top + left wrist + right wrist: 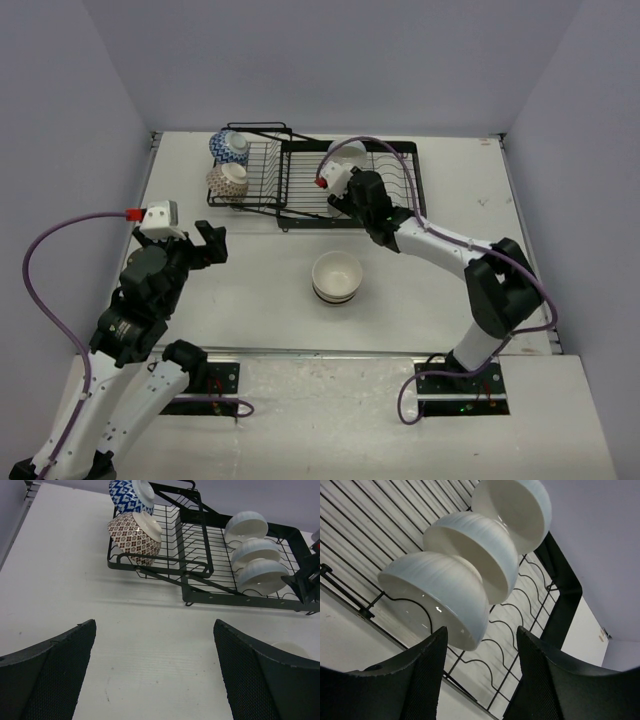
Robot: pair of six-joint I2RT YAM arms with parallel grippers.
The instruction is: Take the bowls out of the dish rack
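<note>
At far L, the left hand (198, 243) (155, 672) is hovering over the white bench (250, 290) (60, 580). Its two black fingers (50, 675) are standing wide apart and gripping nothing, well clear of the black wire dish rack (285, 185) (240, 600) (565, 600).

In the rack's smaller angled section, at its L end, a blue-and-white patterned ceramic bowl (230, 147) (131, 495) is sitting on edge at the back. A brown-and-cream patterned ceramic bowl (228, 180) (135, 537) is leaning just in front of it.

At centre, on open bench btwn the rack and the arm bases, a stack of cream round bowls (337, 277) is standing upright, w/ a dark brown band showing at the bottom.

To the R, in the larger framed section, three white ribbed ceramic bowls are standing on edge in a row in the curved slots: a far one (348, 152) (246, 526) (512, 510), a middle one (256, 551) (472, 550) and a near one (263, 575) (440, 592). From the top camera the arm is hiding the middle and near bowls.

The right hand (335, 205) (480, 672) is reaching into that section w/ its fingers (420, 680) partly open, one on each side of the near bowl's lower rim. A gap is showing beside one finger, so nothing is clamped. Whether the other finger is touching the bowl, the wrist view is not making clear.
</note>
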